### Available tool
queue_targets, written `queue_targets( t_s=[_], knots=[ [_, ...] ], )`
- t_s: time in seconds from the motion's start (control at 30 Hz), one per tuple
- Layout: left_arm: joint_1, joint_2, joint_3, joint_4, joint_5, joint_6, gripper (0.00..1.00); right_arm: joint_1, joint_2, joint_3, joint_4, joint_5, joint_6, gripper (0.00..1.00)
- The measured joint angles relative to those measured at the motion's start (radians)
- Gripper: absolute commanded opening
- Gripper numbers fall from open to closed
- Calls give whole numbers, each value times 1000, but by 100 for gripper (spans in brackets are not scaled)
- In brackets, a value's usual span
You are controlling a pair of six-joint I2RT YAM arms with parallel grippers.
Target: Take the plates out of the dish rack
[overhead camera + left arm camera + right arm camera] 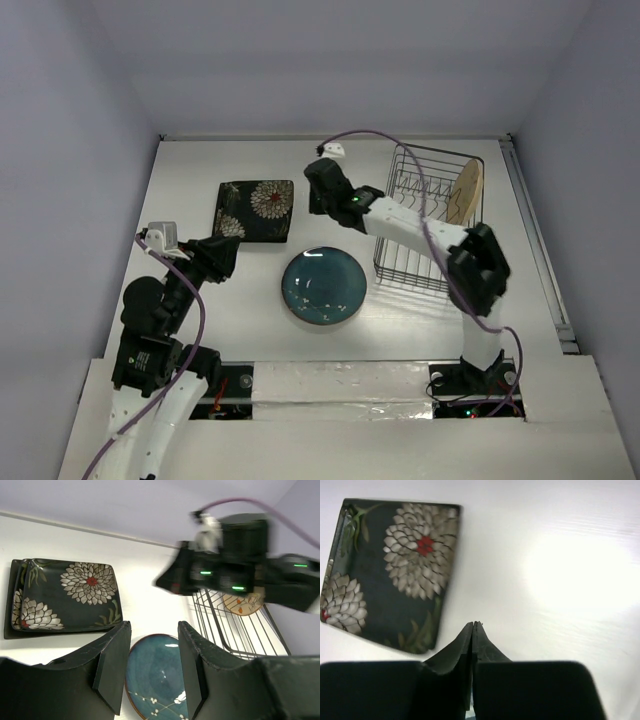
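Cream plate (244, 604) — partly behind blurred arm (235, 565)

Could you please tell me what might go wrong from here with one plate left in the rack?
The cream plate leans on edge in the dish rack; a clumsy approach could tip it over. The purple cable loops above the rack and might snag its wires. The open left gripper hangs near the round teal plate and could nudge it.

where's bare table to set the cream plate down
Bare table in front of the thin dark wire dish rack, right of the round glossy teal plate. Also the strip behind the stacked black flowered square plates. Crowded between those plates and the rack, where the right hand hangs.
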Motion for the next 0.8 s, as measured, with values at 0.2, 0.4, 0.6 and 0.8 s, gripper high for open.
queue_targets(
  t_s=[0.2, 0.4, 0.6, 0.8],
  knots=[
    [-1, -13, 0, 0, 0, 0, 37, -69, -498, -315, -30, 175, -76, 0],
    [-12, -31, 0, 0, 0, 0, 37, -380, -896, -533, -57, 307, -89, 72],
    [-36, -34, 0, 0, -5, 0, 38, -534, -939, -607, -126, 360, -132, 76],
    [-52, -35, 0, 0, -8, 0, 39, -603, -757, -542, -185, 311, -189, 67]
  ],
)
